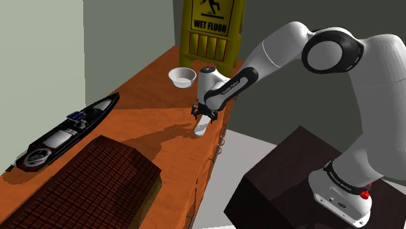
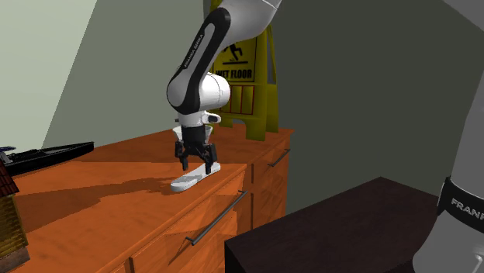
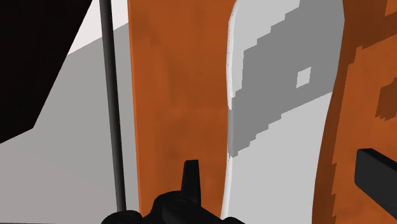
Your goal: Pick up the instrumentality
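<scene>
1 arm, 1 target; the instrumentality (image 1: 200, 129) reads as a flat, elongated white thing with a grey patch, lying on the orange cabinet (image 1: 149, 110) top, close to the cabinet's front edge, on the side that carries the long bar handle (image 2: 221, 217); a white bowl (image 1: 182, 77) sits further back on the same cabinet top, well apart from it, and a yellow wet floor sign (image 1: 211, 29) stands at the cabinet's far end.

gripper (image 2: 196, 164) hangs directly over the white thing, pointing down at the cabinet top; the 2 fingers are spread, 1 to each long side of it, nothing pinched between them; wrist view shows the white thing (image 3: 280, 159) lying between the fingers with wood of the cabinet top on both sides; contact between tips and thing cannot be judged.

step in hand, as i judge it: final approach, just before the grasp; lift not yet begun.

next move calls for a short descent so the tips drop beside the thing's thin edges, then a squeeze across its narrow width; the thing is low and flat, so the tips must come nearly to the cabinet top or they may slide over it; the cabinet's front edge is near, so a nudge could push it off.
</scene>
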You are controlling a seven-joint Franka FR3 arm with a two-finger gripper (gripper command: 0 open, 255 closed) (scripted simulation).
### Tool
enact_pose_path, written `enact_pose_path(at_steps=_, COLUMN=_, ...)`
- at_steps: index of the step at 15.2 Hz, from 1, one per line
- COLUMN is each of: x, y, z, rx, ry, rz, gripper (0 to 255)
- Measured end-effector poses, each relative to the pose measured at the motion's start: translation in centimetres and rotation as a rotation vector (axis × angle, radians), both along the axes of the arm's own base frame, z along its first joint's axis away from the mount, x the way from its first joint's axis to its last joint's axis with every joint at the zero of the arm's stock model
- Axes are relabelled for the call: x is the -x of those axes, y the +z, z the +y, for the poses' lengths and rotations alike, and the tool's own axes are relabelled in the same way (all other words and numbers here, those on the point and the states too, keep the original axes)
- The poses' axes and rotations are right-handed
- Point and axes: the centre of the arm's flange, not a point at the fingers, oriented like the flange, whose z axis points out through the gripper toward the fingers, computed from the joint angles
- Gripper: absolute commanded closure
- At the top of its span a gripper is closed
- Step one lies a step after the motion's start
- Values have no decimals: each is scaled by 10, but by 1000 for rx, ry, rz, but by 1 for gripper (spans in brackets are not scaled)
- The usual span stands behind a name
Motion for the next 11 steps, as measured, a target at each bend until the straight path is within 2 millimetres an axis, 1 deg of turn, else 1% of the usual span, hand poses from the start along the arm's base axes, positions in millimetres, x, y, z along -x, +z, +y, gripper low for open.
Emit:
enact_pose_path(at_steps=1, x=0, y=-3, z=0, rx=0, ry=0, rz=0, gripper=0)
enact_pose_path(at_steps=2, x=-1, y=-6, z=0, rx=0, ry=0, rz=0, gripper=255)
enact_pose_path(at_steps=11, x=-1, y=-6, z=0, rx=0, ry=-2, rz=-3, gripper=255)
